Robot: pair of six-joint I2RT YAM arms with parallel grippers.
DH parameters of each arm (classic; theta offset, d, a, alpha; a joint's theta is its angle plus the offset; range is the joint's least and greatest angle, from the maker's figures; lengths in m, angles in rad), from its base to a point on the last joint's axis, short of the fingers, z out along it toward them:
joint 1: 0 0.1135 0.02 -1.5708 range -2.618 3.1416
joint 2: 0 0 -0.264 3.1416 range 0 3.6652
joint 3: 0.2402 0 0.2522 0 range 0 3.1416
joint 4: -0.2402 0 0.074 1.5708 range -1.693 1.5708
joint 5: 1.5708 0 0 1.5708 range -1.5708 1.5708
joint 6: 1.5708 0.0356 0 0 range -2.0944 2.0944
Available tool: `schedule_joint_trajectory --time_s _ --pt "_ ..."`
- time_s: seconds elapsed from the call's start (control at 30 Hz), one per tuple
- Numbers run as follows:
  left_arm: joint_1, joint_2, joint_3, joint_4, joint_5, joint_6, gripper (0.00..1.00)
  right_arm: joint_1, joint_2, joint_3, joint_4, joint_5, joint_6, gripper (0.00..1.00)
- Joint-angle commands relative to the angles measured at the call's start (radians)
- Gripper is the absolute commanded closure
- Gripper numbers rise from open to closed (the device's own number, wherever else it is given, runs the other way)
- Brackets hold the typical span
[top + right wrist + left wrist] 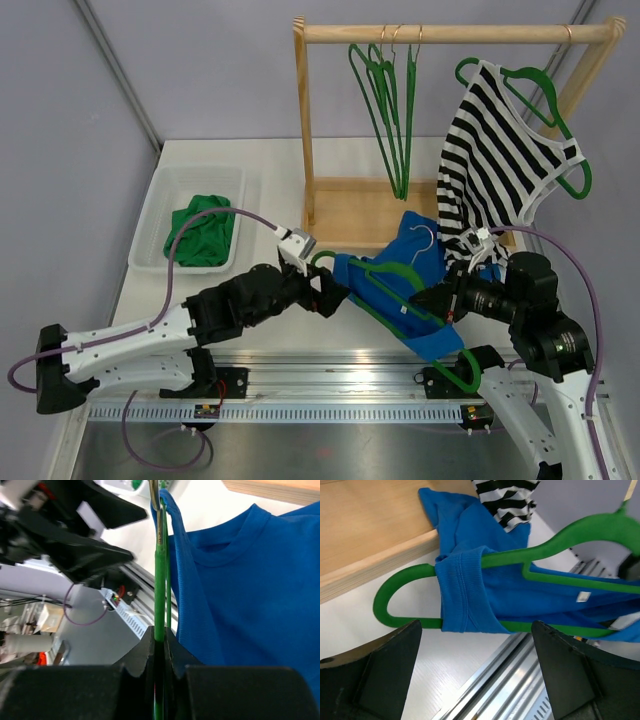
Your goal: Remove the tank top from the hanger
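Note:
The blue tank top (412,245) hangs on a green hanger (392,272) held low over the table's front edge. My right gripper (440,300) is shut on the hanger; in the right wrist view the jaws (159,642) pinch the green bar, with the blue top (240,580) to its right. My left gripper (335,292) is open at the hanger's left end. In the left wrist view its gripper (477,680) is spread just below the hanger loop (395,592), where a blue strap (462,592) wraps both bars. It touches nothing.
A wooden rack (450,33) stands at the back with several empty green hangers (390,110) and a striped tank top (490,150) on a hanger. A white bin (150,215) at the left holds a green garment (203,232). The rack's wooden base (365,545) lies close behind.

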Motion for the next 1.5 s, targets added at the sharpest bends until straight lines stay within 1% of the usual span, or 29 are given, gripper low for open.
schedule_joint_trajectory --time_s 0.0,0.07,0.1,0.17,0.2,0.27,0.3,0.37,0.5,0.53,0.6,0.7,0.73,0.8,0.83,0.9,0.93,1.0,1.03,1.1,1.13,1.2,1.27,1.4,1.43,1.47 --pt "-0.035 0.055 0.075 0.054 -0.144 0.033 0.09 -0.002 -0.009 0.013 0.151 -0.155 0.089 1.0" --pt "-0.038 0.09 0.092 0.037 -0.174 0.034 0.12 -0.002 -0.008 0.016 0.162 -0.181 0.095 1.0" --pt "-0.04 0.098 0.093 0.037 -0.179 0.036 0.17 -0.002 -0.009 0.016 0.165 -0.19 0.098 1.0" --pt "-0.04 0.112 0.095 0.046 -0.19 0.044 0.25 -0.002 -0.009 0.016 0.162 -0.198 0.098 1.0" --pt "-0.04 0.116 0.097 0.046 -0.194 0.044 0.36 -0.002 -0.009 0.017 0.157 -0.197 0.087 1.0" --pt "-0.04 0.127 0.098 0.046 -0.204 0.048 0.52 -0.002 -0.009 0.023 0.137 -0.181 0.075 1.0" --pt "-0.04 0.129 0.1 0.044 -0.208 0.048 0.68 -0.002 -0.006 0.025 0.133 -0.175 0.061 1.0" --pt "-0.04 0.129 0.101 0.035 -0.22 0.045 0.79 0.0 -0.002 0.024 0.111 -0.142 0.043 1.0" --pt "-0.04 0.095 0.11 -0.005 -0.257 0.034 0.94 -0.002 0.021 0.031 0.064 -0.083 -0.037 1.0" --pt "-0.04 0.084 0.112 -0.032 -0.269 0.031 0.99 0.0 0.023 0.033 0.062 -0.085 -0.043 1.0" --pt "-0.04 0.034 0.118 -0.067 -0.314 0.021 1.0 0.0 0.024 0.043 0.061 -0.102 -0.07 1.0" --pt "-0.04 -0.053 0.139 -0.159 -0.421 -0.002 1.0 -0.002 0.033 0.085 0.025 -0.126 -0.133 1.0" --pt "-0.038 -0.07 0.167 -0.237 -0.513 -0.025 1.0 -0.002 0.033 0.096 0.021 -0.129 -0.141 1.0" --pt "-0.037 -0.092 0.205 -0.345 -0.62 -0.067 1.0 -0.002 0.032 0.108 0.03 -0.175 -0.15 1.0" --pt "-0.028 -0.106 0.231 -0.448 -0.701 -0.106 1.0 -0.002 0.03 0.109 0.042 -0.197 -0.153 1.0" --pt "-0.003 -0.114 0.297 -0.55 -0.751 -0.151 1.0 -0.002 0.033 0.108 0.059 -0.27 -0.157 1.0" --pt "0.04 -0.12 0.316 -0.624 -0.757 -0.171 1.0 -0.002 0.03 0.105 0.085 -0.307 -0.15 1.0" --pt "0.086 -0.129 0.36 -0.673 -0.751 -0.182 1.0 0.0 0.032 0.109 0.106 -0.336 -0.14 1.0" --pt "0.129 -0.138 0.369 -0.698 -0.738 -0.18 1.0 -0.002 0.033 0.114 0.131 -0.358 -0.138 1.0" --pt "0.187 -0.158 0.394 -0.712 -0.719 -0.174 1.0 0.0 0.047 0.12 0.148 -0.433 -0.134 1.0" --pt "0.206 -0.16 0.405 -0.732 -0.702 -0.173 1.0 0.0 0.062 0.123 0.169 -0.492 -0.132 1.0" --pt "0.236 -0.163 0.429 -0.746 -0.679 -0.161 1.0 -0.002 0.07 0.117 0.211 -0.539 -0.108 1.0" --pt "0.258 -0.152 0.436 -0.749 -0.635 -0.136 1.0 -0.002 0.07 0.1 0.292 -0.582 -0.082 1.0" --pt "0.259 -0.144 0.403 -0.732 -0.521 -0.116 1.0 -0.002 0.044 0.054 0.47 -0.553 -0.01 1.0" --pt "0.259 -0.149 0.365 -0.695 -0.432 -0.095 1.0 0.0 0.037 0.025 0.573 -0.539 0.02 1.0" --pt "0.259 -0.16 0.339 -0.657 -0.365 -0.067 1.0 -0.002 0.02 0.014 0.621 -0.473 0.073 1.0"
